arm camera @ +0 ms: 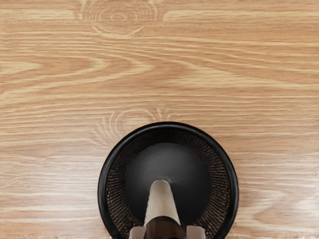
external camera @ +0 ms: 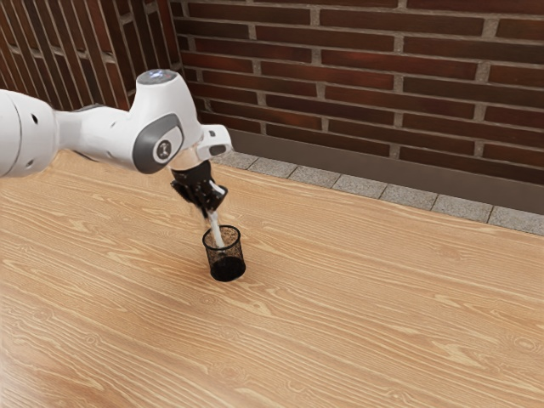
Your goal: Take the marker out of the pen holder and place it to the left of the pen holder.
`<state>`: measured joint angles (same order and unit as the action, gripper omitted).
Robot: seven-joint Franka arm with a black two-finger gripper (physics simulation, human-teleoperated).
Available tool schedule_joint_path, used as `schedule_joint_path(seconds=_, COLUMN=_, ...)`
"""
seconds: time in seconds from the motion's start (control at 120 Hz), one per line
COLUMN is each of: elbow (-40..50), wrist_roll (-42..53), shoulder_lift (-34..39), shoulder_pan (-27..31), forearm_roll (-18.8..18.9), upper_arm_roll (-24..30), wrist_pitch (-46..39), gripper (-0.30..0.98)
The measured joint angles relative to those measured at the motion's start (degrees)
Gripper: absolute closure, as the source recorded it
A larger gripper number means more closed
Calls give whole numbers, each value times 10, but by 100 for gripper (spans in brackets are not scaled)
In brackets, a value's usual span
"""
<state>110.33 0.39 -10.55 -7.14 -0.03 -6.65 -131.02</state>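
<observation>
Black pen holder (external camera: 227,271) upright on the table (external camera: 357,297), marker (arm camera: 162,201) reaching down inside it. My gripper's jaws look closed on its upper end, I judge, leaving the lower end free to clear the rim (straight up, please).

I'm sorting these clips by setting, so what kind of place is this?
Perhaps a simulated patio or brick-walled room: a brick wall, a strip of grey paving and a wood-grain table.
</observation>
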Motion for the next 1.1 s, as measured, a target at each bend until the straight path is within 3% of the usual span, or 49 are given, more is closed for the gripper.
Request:
schedule_joint_path(seconds=0.225, elbow=14, wrist_roll=-10, shoulder_lift=99, shoulder_pan=-2, forearm_roll=26, upper_arm_roll=-1, wrist_pitch=14, gripper=78)
schedule_joint_path(seconds=0.483, elbow=11, wrist_roll=-14, shoulder_lift=82, shoulder_pan=17, forearm_roll=42, upper_arm_roll=0, wrist_pitch=40, gripper=78)
schedule_joint_path(seconds=0.6, elbow=7, wrist_roll=-9, shoulder_lift=70, shoulder_pan=70, forearm_roll=44, upper_arm_roll=1, wrist_pitch=51, gripper=78)
schedule_joint_path(seconds=0.75, elbow=-80, wrist_roll=1, shoulder_lift=-18, shoulder_pan=159, forearm_roll=45, upper_arm_roll=3, wrist_pitch=62, gripper=78)
schedule_joint_path(seconds=0.933, elbow=-182, wrist_roll=13, shoulder_lift=-138, shoulder_pan=183, forearm_roll=42, upper_arm_roll=19, wrist_pitch=70, gripper=77)
schedule_joint_path(seconds=1.1, elbow=-201, wrist_roll=24, shoulder_lift=-180, shoulder_pan=189, forearm_roll=40, upper_arm_roll=32, wrist_pitch=73, gripper=77)
